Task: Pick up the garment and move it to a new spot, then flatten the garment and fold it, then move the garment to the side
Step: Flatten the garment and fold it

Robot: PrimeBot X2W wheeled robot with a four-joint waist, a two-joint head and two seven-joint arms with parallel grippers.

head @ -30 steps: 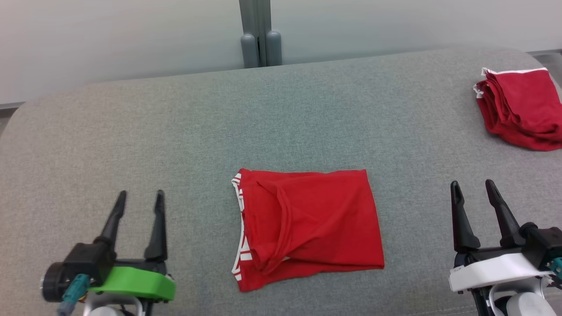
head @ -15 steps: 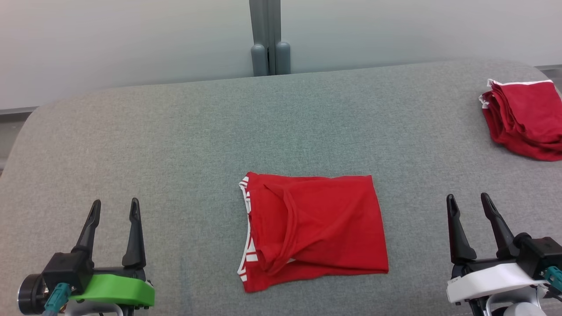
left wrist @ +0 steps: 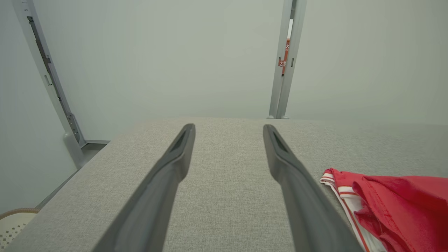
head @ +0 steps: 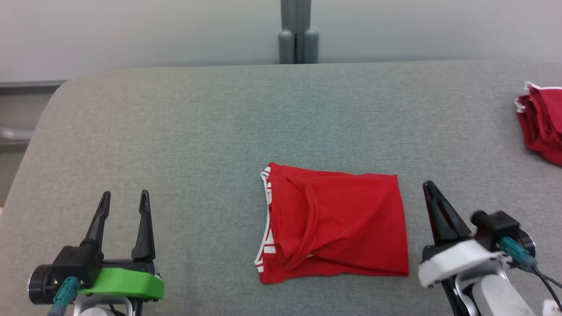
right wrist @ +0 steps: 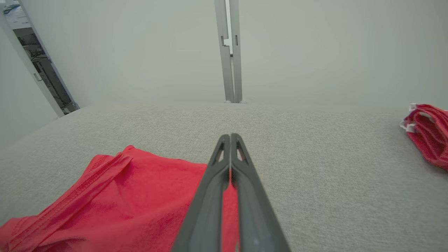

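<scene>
Squarely on the broad grey woven-fabric cushion (head: pixel 197 123), toward its near edge: a folded red cloth garment with white striped trim (head: pixel 338 224), roughly rectangular, trim turned to the robot's left, a diagonal crease across the middle.

Just beside the garment's right edge, level with its far right corner: the white-shelled right gripper (head: pixel 429 188), two long dark fingers pressed tight together, clenched on nothing. From the right wrist, closed right gripper (right wrist: pixel 230 138) lined up along the garment's (right wrist: pixel 122 196) right border, shafts overlapping the red cloth; contact with the fabric impossible to judge.

Well to the garment's left, clearly apart from it: the green-shelled left gripper (head: pixel 125 195), fingers spread wide, released, empty, over bare cushion. From the left wrist, spread left gripper (left wrist: pixel 228 127) with the garment's (left wrist: pixel 402 203) striped corner just right of it.

Far to the garment's right: a second heap of folded red cloth (head: pixel 542 127), white-edged, also visible from the right wrist (right wrist: pixel 428 133).

Beyond the garment, behind the cushion's far edge: a grey metal post (head: pixel 298 39) against a pale wall.
</scene>
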